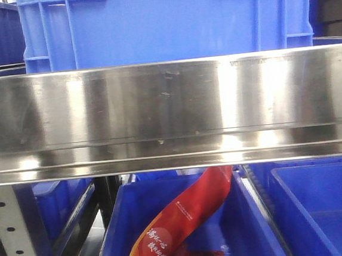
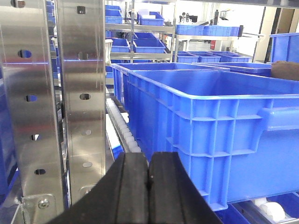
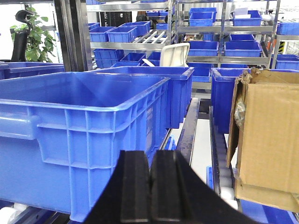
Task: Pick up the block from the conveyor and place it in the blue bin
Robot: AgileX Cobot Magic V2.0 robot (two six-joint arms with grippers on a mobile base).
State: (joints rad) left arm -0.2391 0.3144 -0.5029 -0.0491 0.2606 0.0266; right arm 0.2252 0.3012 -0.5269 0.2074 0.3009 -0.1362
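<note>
Ribbed plastic blue bin [image 3: 79, 135]; both rubber tools closed.

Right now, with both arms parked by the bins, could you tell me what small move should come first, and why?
Probably open the left end effector. It and the right end effector are both shut and empty beside a blue bin, and no block shows in any view, so a grab cannot start yet.

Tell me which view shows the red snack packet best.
The exterior front-facing view. The red packet lies in a blue bin below the steel shelf rail, its printed face visible, though the rail hides its top end. Neither wrist view shows it at all.
</note>
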